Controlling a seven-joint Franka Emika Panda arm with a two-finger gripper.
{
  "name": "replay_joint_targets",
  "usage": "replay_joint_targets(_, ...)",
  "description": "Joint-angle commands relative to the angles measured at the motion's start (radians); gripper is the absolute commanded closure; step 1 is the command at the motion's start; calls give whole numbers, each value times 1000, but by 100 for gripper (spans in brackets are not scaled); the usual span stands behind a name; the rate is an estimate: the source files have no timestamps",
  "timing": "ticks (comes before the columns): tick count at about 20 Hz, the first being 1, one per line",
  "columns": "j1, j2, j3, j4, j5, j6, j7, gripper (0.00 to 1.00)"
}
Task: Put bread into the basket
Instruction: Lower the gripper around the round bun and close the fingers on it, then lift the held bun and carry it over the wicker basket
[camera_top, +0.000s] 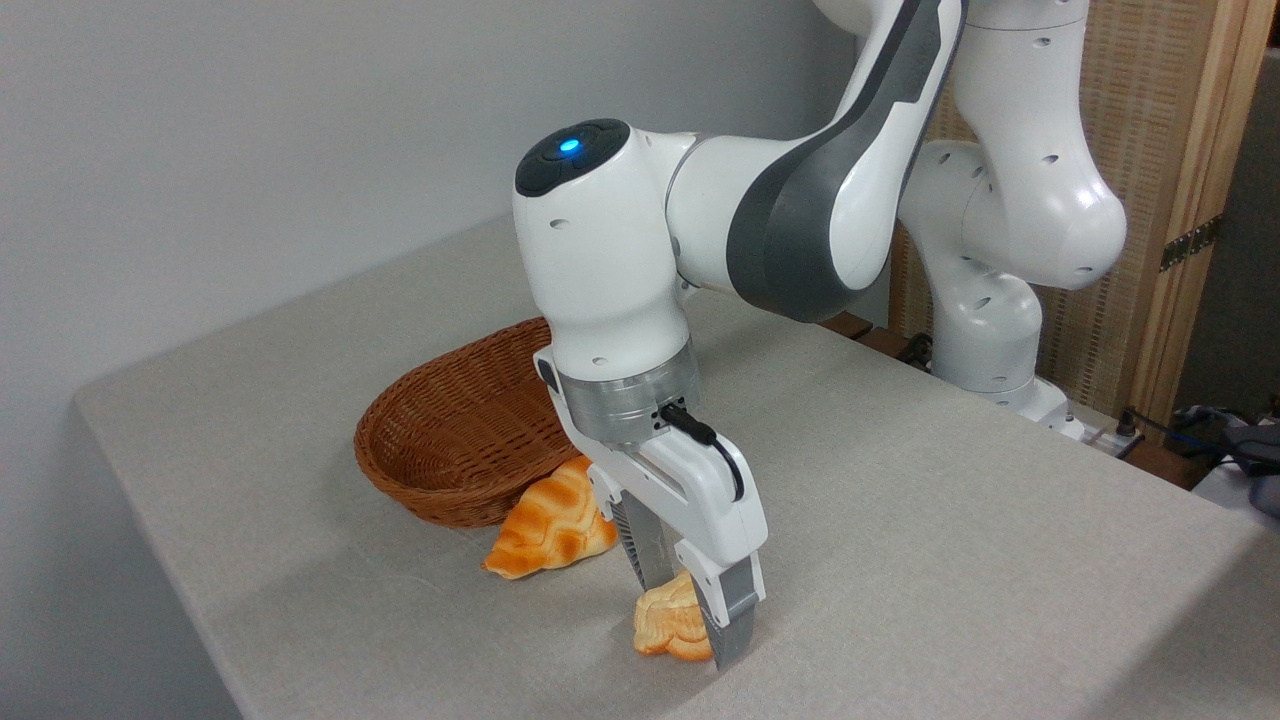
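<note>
Gripper (690, 608) fingers straddle the flaky pale bread (668, 630); contact unclear. Woven wicker basket (450, 440) sits at ten o'clock, beside a braided loaf (550, 525).

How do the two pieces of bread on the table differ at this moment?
The small bun is pale yellow and compact; the braided loaf is orange-brown, longer and comes to a point. The bun sits between the fingers of the hand, while the loaf lies free. The loaf rests right beside the basket, seemingly against its wall; the bun lies farther from it, near the table's front edge. Both are on the tablecloth, outside the basket.
</note>
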Motion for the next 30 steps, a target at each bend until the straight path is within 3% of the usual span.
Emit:
replay_joint_targets(1, -4, 3, 4, -15, -2, 29, 19, 84)
replay_joint_targets(3, -4, 3, 4, -15, -2, 29, 19, 87)
replay_joint_targets(11, -4, -11, 4, -4, -10, 27, 17, 84)
replay_joint_targets(16, -6, -25, 2, 72, -140, 15, 13, 81)
replay_joint_targets(18, -6, -31, -25, 94, -189, 15, 8, 75)
replay_joint_targets(23, -6, -40, -91, 148, -289, 12, 2, 75)
replay_joint_targets(25, -6, -44, -122, 161, -353, 12, -4, 75)
replay_joint_targets(27, -6, -44, -157, 163, -385, 12, -15, 74)
replay_joint_targets(29, -6, -44, -189, 163, -387, 12, -19, 72)
replay_joint_targets(30, -6, -44, -209, 163, -387, 10, -21, 66)
